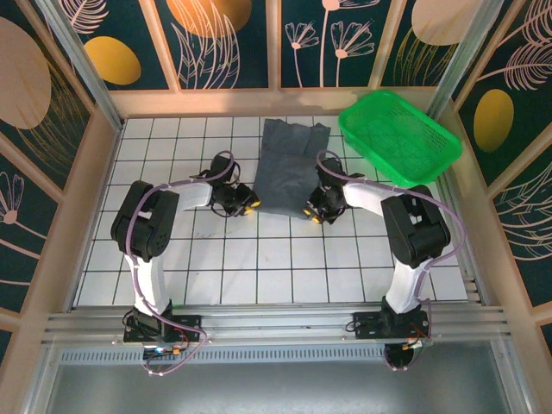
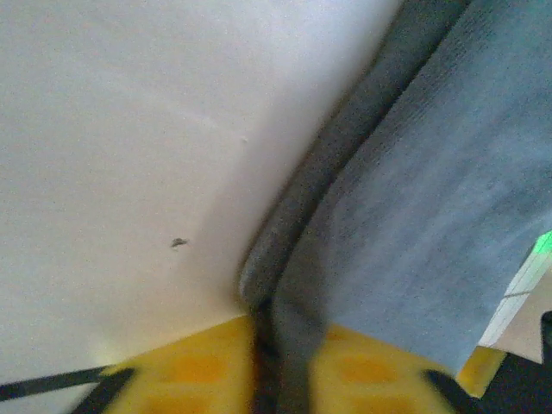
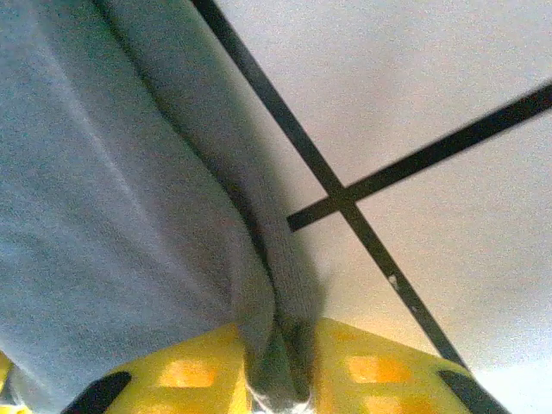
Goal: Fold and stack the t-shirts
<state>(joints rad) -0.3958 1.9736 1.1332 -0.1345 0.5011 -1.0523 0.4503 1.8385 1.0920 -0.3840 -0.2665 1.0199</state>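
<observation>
My left tool is clamped on the near left corner of the t-shirt, and my right tool is clamped on its near right corner. The t-shirt lies folded on the table. A green basket sits at the far right.

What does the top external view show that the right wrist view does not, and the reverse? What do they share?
Top external: the green basket at the far right, and the whole outline of the t-shirt, with the left gripper at its near left corner.
Right wrist: close up, the layered cloth edge pinched in the right gripper, between its yellow fingers.
Both: the grey t-shirt, the right gripper, and the white table with black grid lines.
</observation>
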